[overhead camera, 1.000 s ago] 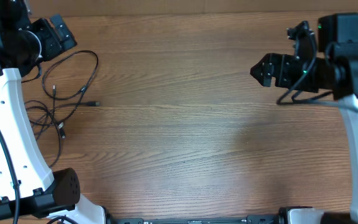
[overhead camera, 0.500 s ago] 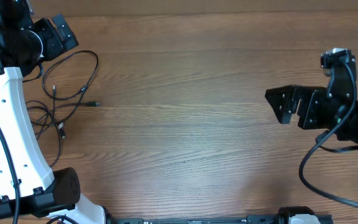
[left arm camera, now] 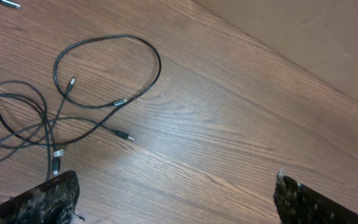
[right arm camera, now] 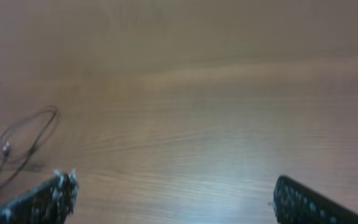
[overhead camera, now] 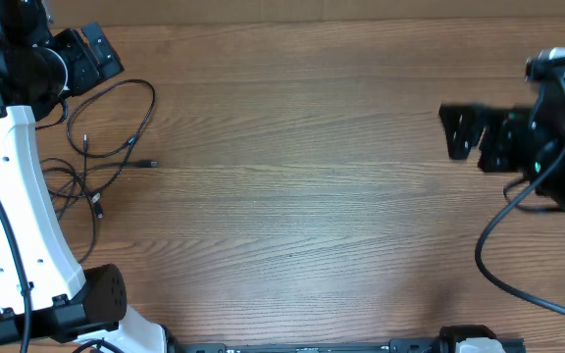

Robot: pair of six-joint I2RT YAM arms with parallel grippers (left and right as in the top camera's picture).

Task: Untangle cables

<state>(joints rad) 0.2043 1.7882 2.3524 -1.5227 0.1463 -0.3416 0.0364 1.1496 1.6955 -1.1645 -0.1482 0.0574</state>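
The thin black cables lie in loose loops on the wooden table at the far left. One loop lies apart, with silver-tipped plugs inside it. They also show in the left wrist view and faintly in the right wrist view. My left gripper is open and empty, raised above the table near the loop; in its wrist view the fingers are spread wide. My right gripper is open and empty at the far right, far from the cables; its fingers are spread wide.
The wooden table spans the whole view. A tangle of further thin cords lies beside the left arm's white column. A plain wall or board shows beyond the table's far edge.
My right arm has pulled back toward the right edge and swung round, its gripper now further right. The left arm and the cables have not moved.
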